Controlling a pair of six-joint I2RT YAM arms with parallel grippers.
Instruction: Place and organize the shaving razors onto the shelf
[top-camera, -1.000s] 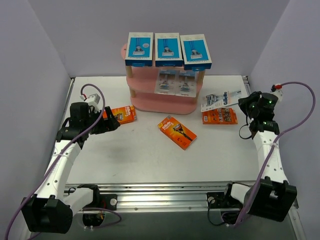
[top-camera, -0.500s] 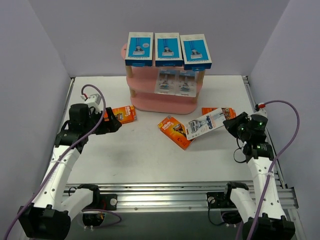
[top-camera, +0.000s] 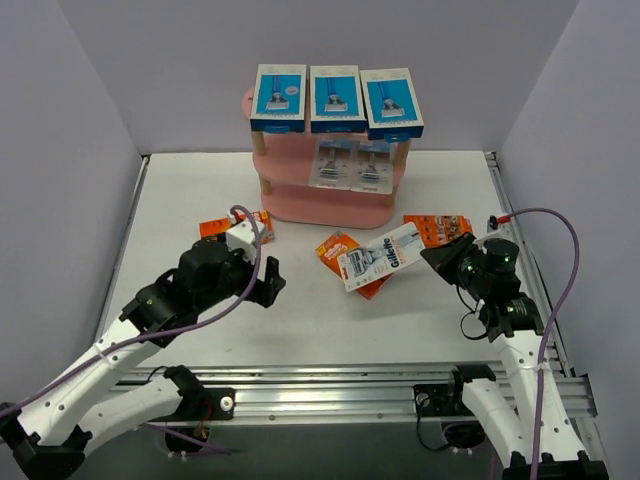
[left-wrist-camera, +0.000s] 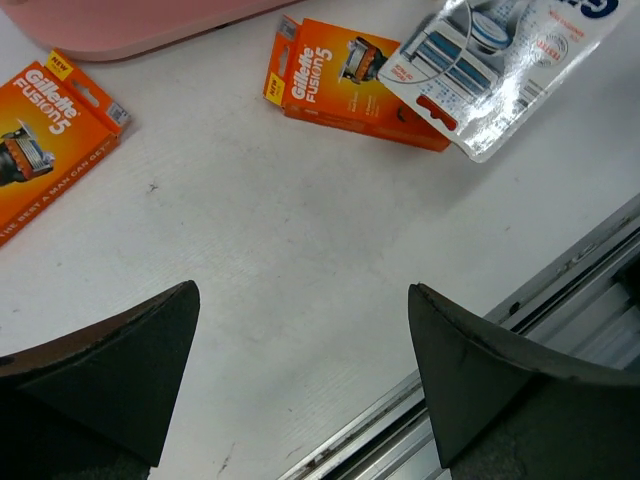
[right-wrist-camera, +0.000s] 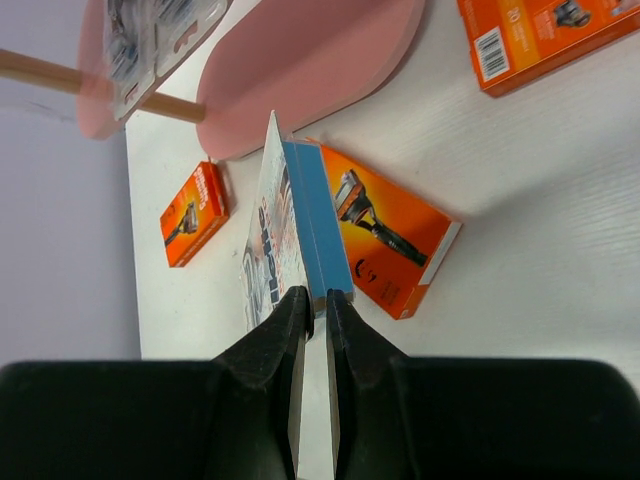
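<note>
The pink shelf (top-camera: 325, 208) stands at the back centre. Three blue-and-white razor boxes (top-camera: 335, 98) sit on its top board, and two clear blister packs (top-camera: 352, 164) lie on the middle board. My right gripper (top-camera: 432, 255) is shut on a third blister pack (top-camera: 380, 256), held above the middle orange pack (top-camera: 338, 248). In the right wrist view the held blister pack (right-wrist-camera: 290, 215) is edge-on between the jaws of that gripper (right-wrist-camera: 315, 298). My left gripper (top-camera: 271, 283) is open and empty over bare table, left of that orange pack (left-wrist-camera: 355, 85).
One orange pack (top-camera: 213, 228) lies at the left, partly behind my left arm. Another orange pack (top-camera: 436, 228) lies right of the shelf base. The metal rail (left-wrist-camera: 560, 300) runs along the table's near edge, close to my left gripper (left-wrist-camera: 305, 300).
My right gripper has carried the blister pack from the back right toward the table's middle, over the orange pack. My left arm has swung from the left orange pack toward the centre.
</note>
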